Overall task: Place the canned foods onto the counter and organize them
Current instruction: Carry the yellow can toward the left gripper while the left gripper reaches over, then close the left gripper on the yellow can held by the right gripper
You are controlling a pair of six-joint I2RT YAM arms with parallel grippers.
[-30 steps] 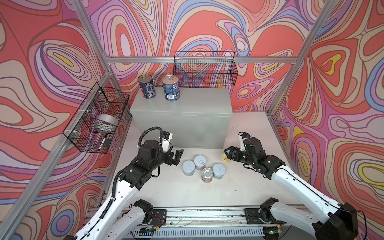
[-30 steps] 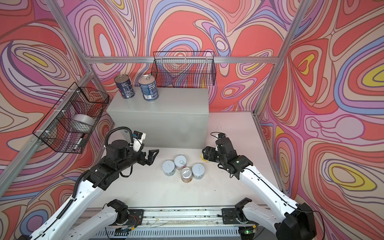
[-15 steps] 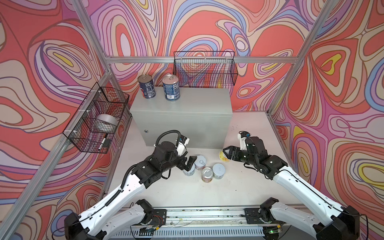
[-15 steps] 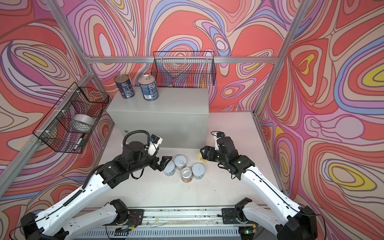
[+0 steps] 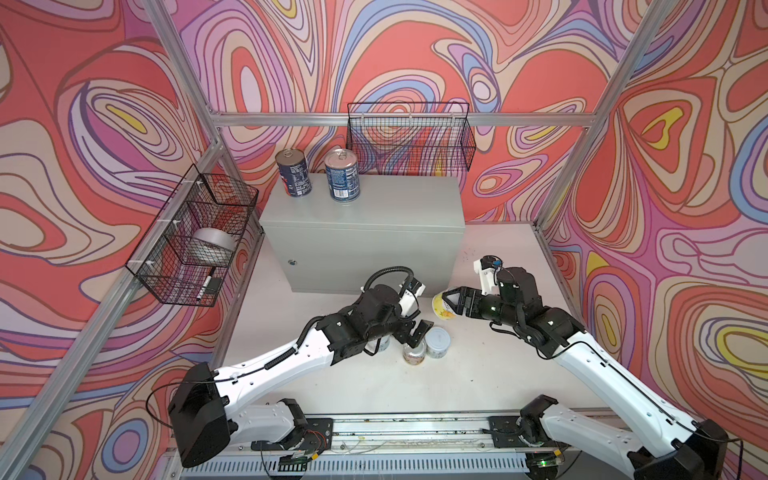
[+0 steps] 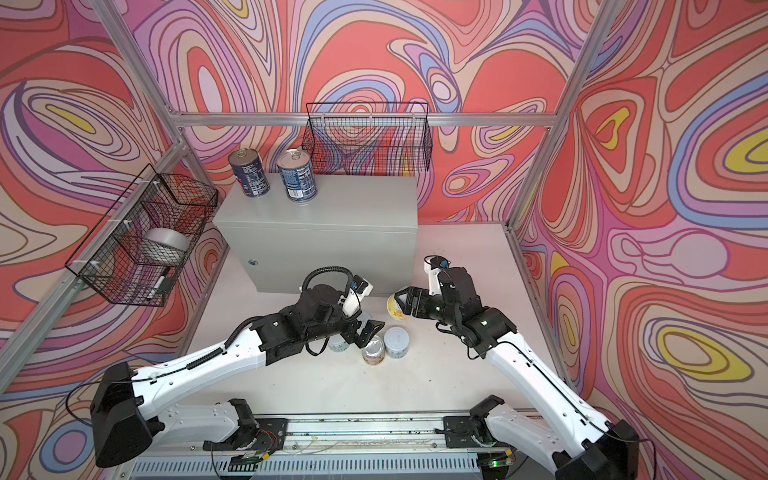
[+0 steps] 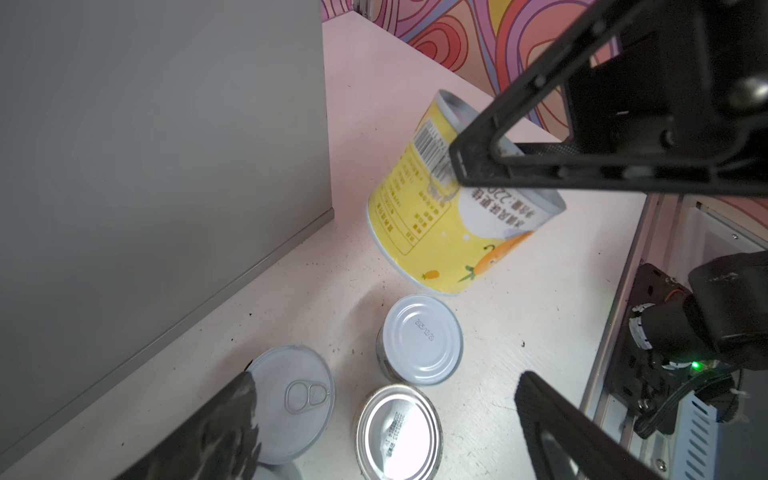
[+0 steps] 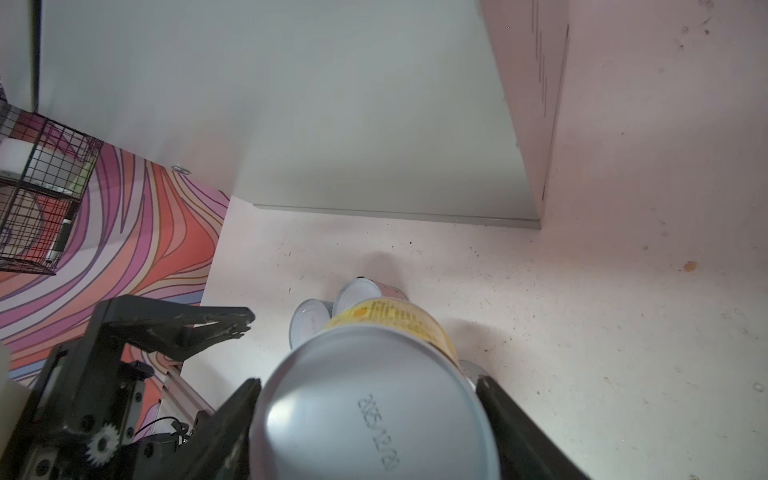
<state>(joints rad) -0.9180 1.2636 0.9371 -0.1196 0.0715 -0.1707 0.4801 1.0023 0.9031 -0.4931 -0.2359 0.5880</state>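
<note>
Two blue cans [image 5: 342, 176] stood on grey cabinet [image 5: 365, 216]. Right tool [image 8: 370, 419] pinched yellow can [image 7: 449, 220], tilted low over worktop [image 5: 478, 374] beside cabinet front. Left tool [image 7: 386, 384] spread wide above short cans [image 5: 438, 340] on worktop. Most placing apparently undone.

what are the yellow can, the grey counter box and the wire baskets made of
Yellow can: metal tin, judging by its dull silver end with a stamped date; glossy printed label, paper or film unclear.
Counter: probably painted sheet metal, smooth matte grey with crisp folded edges.
Wire baskets: thin metal wire grid, black coated.
</note>
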